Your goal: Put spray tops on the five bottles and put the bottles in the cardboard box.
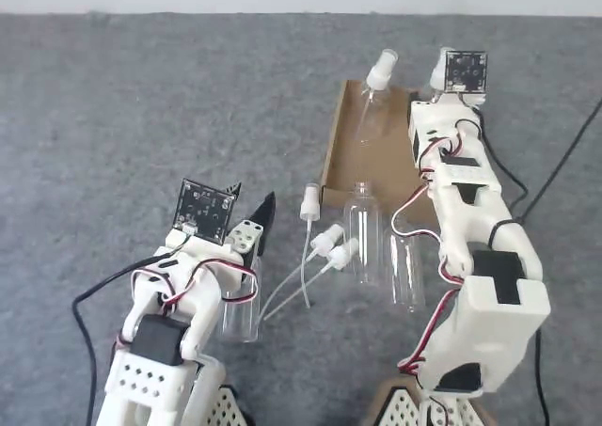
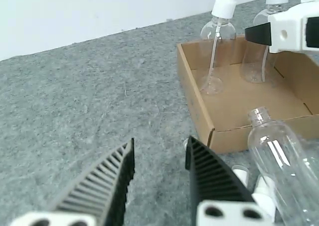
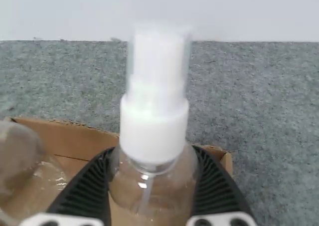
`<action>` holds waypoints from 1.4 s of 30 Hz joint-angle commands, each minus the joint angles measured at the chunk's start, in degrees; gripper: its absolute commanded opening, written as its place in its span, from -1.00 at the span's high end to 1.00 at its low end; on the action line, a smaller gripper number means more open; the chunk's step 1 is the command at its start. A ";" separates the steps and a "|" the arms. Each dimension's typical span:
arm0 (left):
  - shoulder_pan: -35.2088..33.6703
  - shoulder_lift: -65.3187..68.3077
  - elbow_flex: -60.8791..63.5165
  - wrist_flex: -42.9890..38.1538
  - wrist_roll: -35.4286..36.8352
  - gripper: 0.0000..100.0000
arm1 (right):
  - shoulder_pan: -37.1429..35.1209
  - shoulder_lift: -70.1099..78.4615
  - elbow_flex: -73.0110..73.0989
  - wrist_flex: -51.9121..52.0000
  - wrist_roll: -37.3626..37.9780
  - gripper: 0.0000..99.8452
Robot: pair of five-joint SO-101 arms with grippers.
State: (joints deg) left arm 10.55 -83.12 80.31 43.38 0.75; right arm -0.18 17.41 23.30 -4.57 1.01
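Note:
The cardboard box (image 1: 331,144) lies open at the back of the table. A capped clear bottle (image 1: 374,102) stands inside it. My right gripper (image 1: 442,87) is over the box's far corner, shut on a second bottle with a white spray top (image 3: 154,121); black fingers (image 3: 219,191) press both sides of its shoulder. Two uncapped bottles (image 1: 364,233) (image 1: 406,271) lie in front of the box, a third (image 1: 240,318) by my left arm. Three loose spray tops (image 1: 327,240) lie between the arms. My left gripper (image 2: 157,171) is open, above bare carpet, short of the box (image 2: 249,101).
Grey carpet covers the whole table. The spray tops' long dip tubes (image 1: 287,294) trail toward my left arm. Cables run off the right arm's side. Free room lies at the left and the back left.

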 commanded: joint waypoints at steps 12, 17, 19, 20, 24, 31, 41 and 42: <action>-0.26 -0.97 -0.31 -1.58 0.35 0.70 | 0.22 -1.10 -2.99 -0.92 -0.88 0.99; -0.26 -0.97 -0.31 -1.58 0.35 0.70 | 0.22 -1.19 -2.99 -0.75 -0.79 0.99; -0.26 -0.97 -0.31 -1.58 0.35 0.70 | 0.13 -1.19 -3.25 0.48 0.53 0.99; -0.26 -0.97 -0.31 -1.58 0.35 0.70 | 0.13 -1.19 -3.69 1.19 1.58 0.99; -0.26 -0.97 -0.31 -1.58 0.35 0.70 | 0.13 -1.19 -4.92 2.77 2.37 0.99; -0.35 -0.97 -0.31 -1.58 0.35 0.70 | 0.22 -1.19 -4.92 2.68 2.55 0.99; -0.35 -0.97 -0.31 -1.58 0.35 0.70 | 0.22 -1.19 -4.84 2.68 2.37 0.88; -0.35 -0.97 -0.31 -1.58 0.35 0.70 | 0.22 -1.19 -4.84 2.68 2.37 0.82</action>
State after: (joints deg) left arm 10.55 -83.12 80.31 43.38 0.75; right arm -0.35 17.41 22.07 -2.46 2.59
